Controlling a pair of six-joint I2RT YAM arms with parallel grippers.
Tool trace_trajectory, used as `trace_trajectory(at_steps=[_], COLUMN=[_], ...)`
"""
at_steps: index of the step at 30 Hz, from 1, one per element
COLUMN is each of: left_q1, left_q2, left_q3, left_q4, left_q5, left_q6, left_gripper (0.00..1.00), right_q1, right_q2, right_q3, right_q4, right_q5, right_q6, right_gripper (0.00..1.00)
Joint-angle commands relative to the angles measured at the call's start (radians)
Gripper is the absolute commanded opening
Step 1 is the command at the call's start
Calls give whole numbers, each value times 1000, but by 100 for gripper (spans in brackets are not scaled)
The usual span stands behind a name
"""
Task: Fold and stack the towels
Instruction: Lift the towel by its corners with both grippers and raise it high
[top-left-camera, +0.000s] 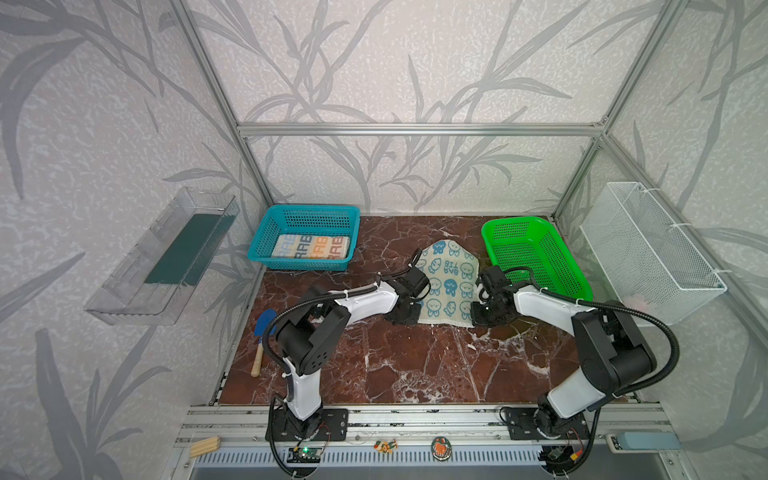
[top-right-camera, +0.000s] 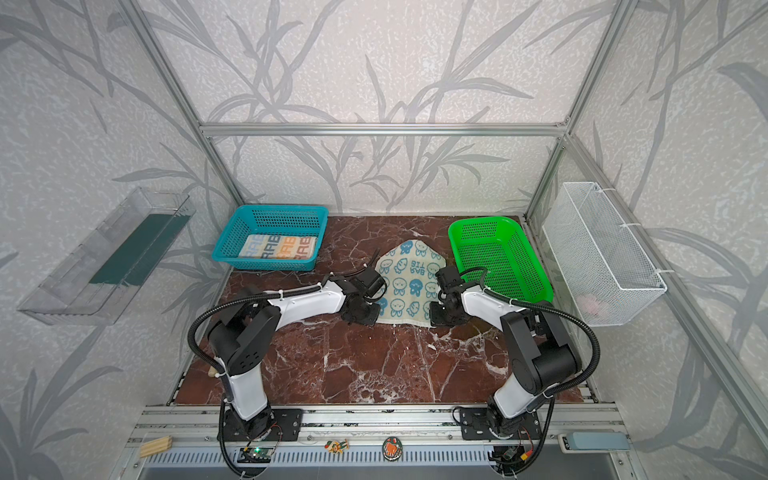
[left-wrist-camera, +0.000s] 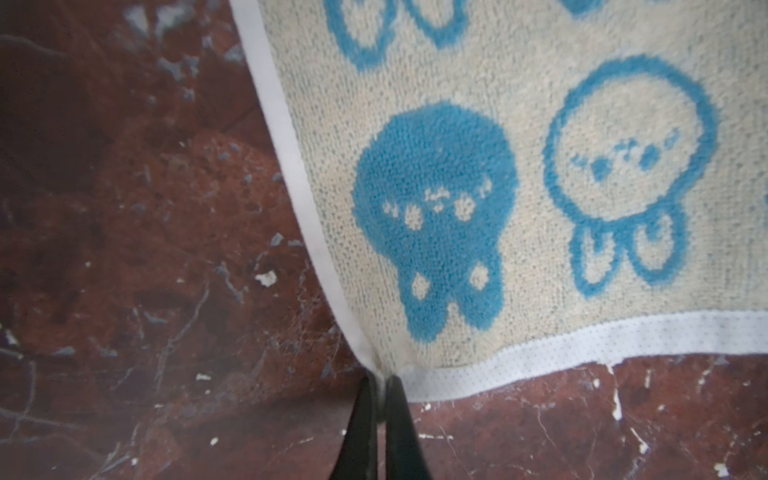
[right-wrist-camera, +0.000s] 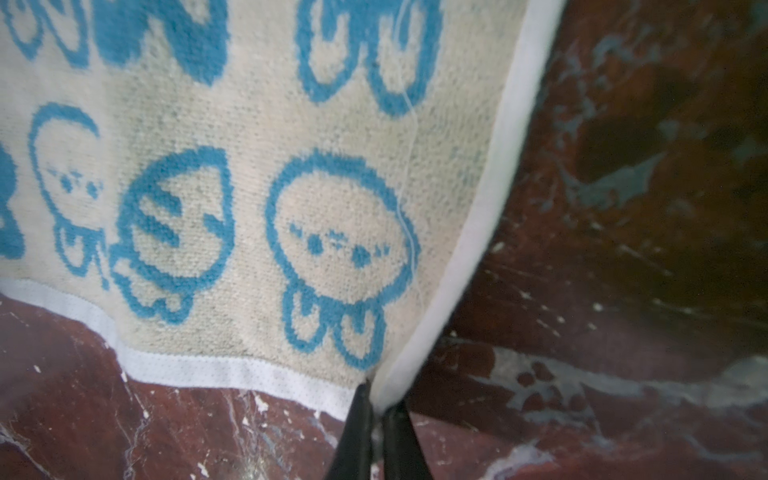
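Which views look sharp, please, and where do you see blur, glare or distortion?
In both top views the wide lens splays the metal frame and the green basket glows over-bright; in the left wrist view the towel is crisp, the table beside it soft and dim; in the right wrist view the table sinks into dark blur.

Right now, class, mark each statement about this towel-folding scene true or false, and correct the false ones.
1. The striped towel lies folded in the blue basket. True.
2. The green basket holds a towel. False: the green basket shows none.
3. The left gripper and right gripper each pinch a corner of the bunny towel. True.
4. The bunny towel's bunnies are orange. False: they are blue.
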Motion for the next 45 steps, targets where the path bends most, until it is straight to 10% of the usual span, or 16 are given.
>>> trace_trajectory(at_steps=[1, 17, 28, 45], left_q1=[-2, 356, 395, 351], left_q2=[-29, -250, -233, -752], left_q3=[-27, 469, 944, 728], left_q4=[-26, -53, -275, -343], left_q5=[20, 231, 163, 182], left_q6=[-20, -115, -42, -43], left_gripper=[0, 0, 0, 0], right_q1=[4, 2, 5, 64], right_q2=[-41, -74, 23, -427], right_q3=[54, 772, 1316, 1062], right_q4=[-55, -275, -421, -373], right_q5=[-19, -10, -96, -241], right_q6=[-19, -43, -64, -231], right_gripper=[1, 0, 0, 0])
